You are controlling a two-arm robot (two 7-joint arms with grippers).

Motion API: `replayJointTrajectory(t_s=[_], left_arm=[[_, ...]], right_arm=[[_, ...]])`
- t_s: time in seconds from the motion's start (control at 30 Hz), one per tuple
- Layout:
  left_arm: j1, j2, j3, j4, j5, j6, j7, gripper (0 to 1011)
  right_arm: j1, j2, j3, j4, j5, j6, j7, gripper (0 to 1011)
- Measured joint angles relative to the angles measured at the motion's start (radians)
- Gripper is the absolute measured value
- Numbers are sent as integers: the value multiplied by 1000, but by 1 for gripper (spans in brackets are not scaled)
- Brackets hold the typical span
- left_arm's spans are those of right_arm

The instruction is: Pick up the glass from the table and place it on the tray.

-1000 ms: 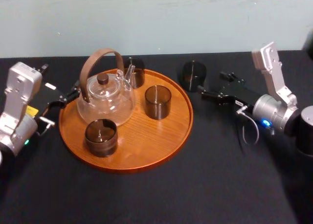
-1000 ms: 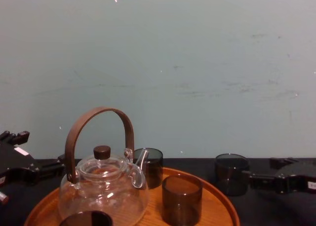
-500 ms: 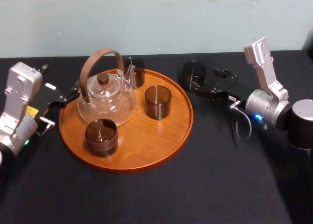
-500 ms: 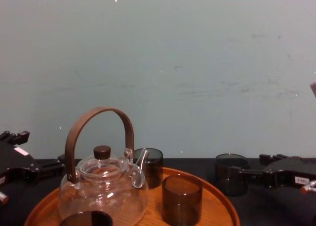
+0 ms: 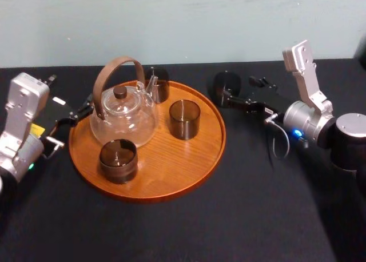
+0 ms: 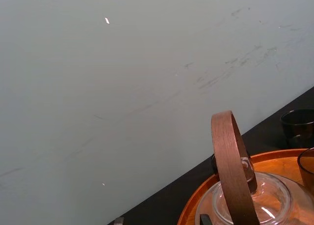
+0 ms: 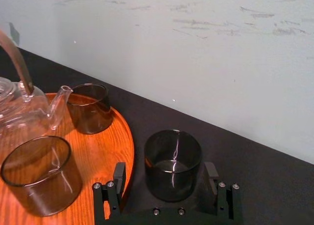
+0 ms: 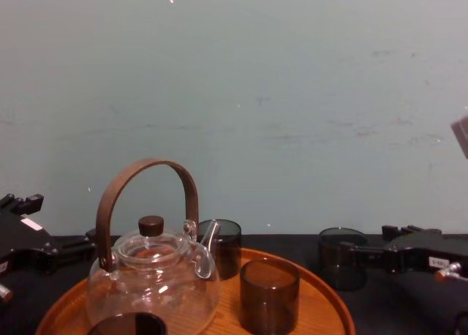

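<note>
Right gripper [image 7: 165, 170]: it reaches in low and level over the table [image 5: 240, 210] from the robot's right. Its jaws are spread and pinch nothing.
Glass [image 7: 172, 163]: it stands upright, mouth up, on the bare black tabletop between the two spread fingers.
Gap at the fingers [image 7: 119, 176]: on the tray side a dark strip shows between finger and glass wall. The other finger sits very close, and I can't tell whether it touches.
Axis: the glass's long axis is vertical and the fingers lie flat across its upper half. A squeeze would press straight across the round wall.
Way to the tray [image 5: 220, 137]: it lies just beside the glass, towards the robot's left. Only its low raised rim stands between them.
On the tray: a glass teapot [image 5: 123, 118] with a brown hoop handle and three more dark glasses [image 5: 185, 119]. Bare wood shows along the right side, nearest the gripper.
Nearer arm: the right one, clearly. The left gripper [image 5: 77, 114] sits idle at the tray's far left rim, with the teapot between it and the glass.
Next move, as I judge it: move further in around the glass, then close, lift just clear of the rim, and carry a short way left.
Risk: the near glass on the tray leaves little room for the inner finger.
</note>
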Motion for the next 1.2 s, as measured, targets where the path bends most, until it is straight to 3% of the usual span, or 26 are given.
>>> replayJointTrajectory(t_s=[0.3, 0.33, 0.57, 1.2], left_arm=[[0, 0, 0, 0, 0, 0, 0, 1001], [0, 0, 0, 0, 0, 0, 0, 1001], [0, 0, 0, 0, 0, 0, 0, 1001], [0, 0, 0, 0, 0, 0, 0, 1002]], right_arm=[[31, -27, 0, 60, -19, -14, -10, 1002], [72, -60, 8, 136, -38, -35, -10, 1002], [99, -79, 13, 187, -48, -48, -6, 1002], [125, -99, 24, 240, -65, -68, 10, 1003]])
